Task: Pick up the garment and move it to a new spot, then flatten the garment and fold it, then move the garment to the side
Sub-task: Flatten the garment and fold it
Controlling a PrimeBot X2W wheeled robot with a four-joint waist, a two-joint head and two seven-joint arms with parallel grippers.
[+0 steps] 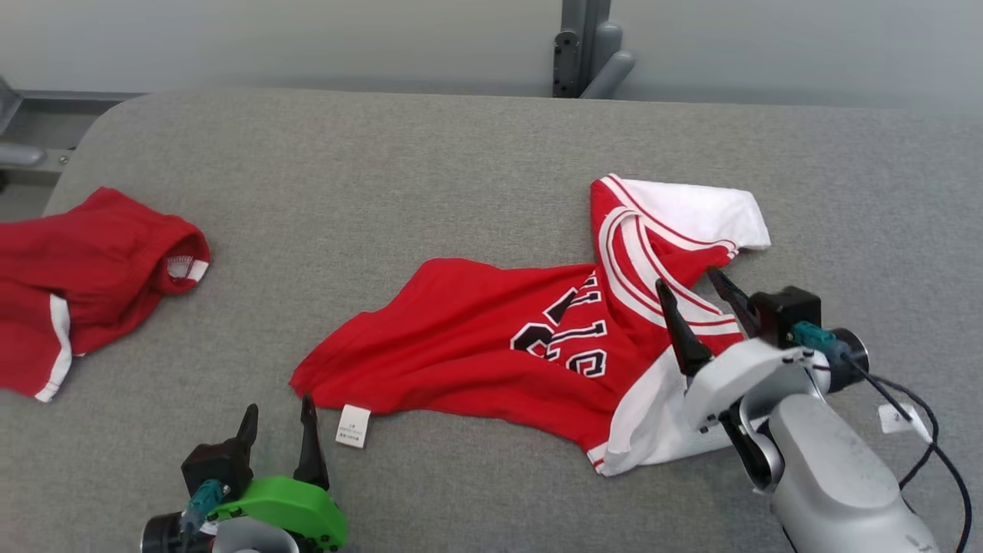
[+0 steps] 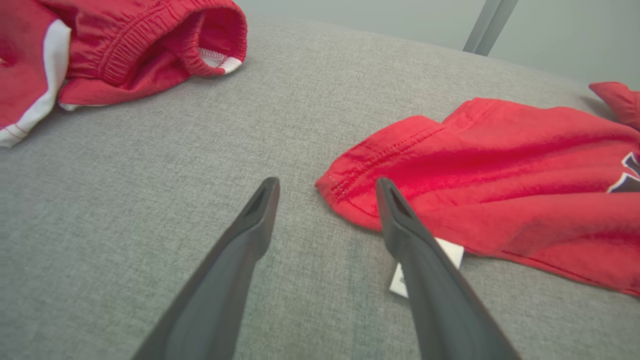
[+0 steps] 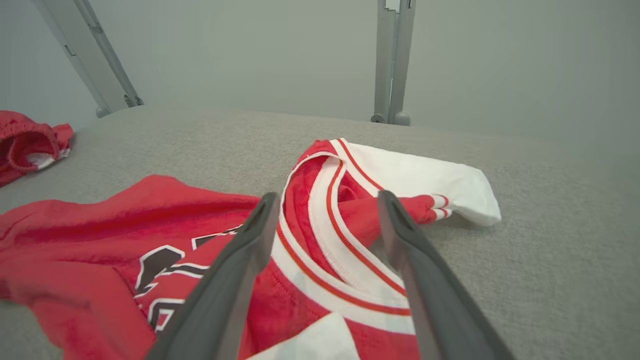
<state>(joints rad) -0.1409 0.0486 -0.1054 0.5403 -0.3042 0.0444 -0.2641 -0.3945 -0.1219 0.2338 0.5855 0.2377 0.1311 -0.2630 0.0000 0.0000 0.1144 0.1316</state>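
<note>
**Head view: red shirt lies across the grey worktop, both pincers spread**

At the far left a pair of red shorts [image 1: 92, 284] with white side stripes lies crumpled on the grey cloth-covered worktop [image 1: 384, 169], well apart from the shirt. At the lower left stands the left pincer [image 1: 278, 407]. Its two dark fingers are parted and grip nothing, and their tips sit just beside the near corner of the shirt's hem. A white label [image 1: 353, 426] pokes out from under that hem, just right of the fingers.

The shirt [image 1: 476, 346] is red with black-and-white lettering, white sleeves and a striped neckband. It lies wrinkled across the middle and right of the worktop, hem to the left and neck to the right. One white sleeve points toward the back edge.

Over the neckband hangs the right pincer [image 1: 686, 278], its fingers likewise parted and holding nothing. A black cable [image 1: 921, 430] loops beside its pale forearm.

The left wrist view adds close detail. It shows the stitched seam along the hem corner, the label partly hidden behind one finger, and the gathered elastic waistband of the shorts.

The right wrist view looks along the neckband, which passes between the two spread fingers. Whether the tips touch the cloth cannot be told. Beyond the worktop's far edge a grey metal post [image 3: 392, 60] stands against a pale wall.
</note>
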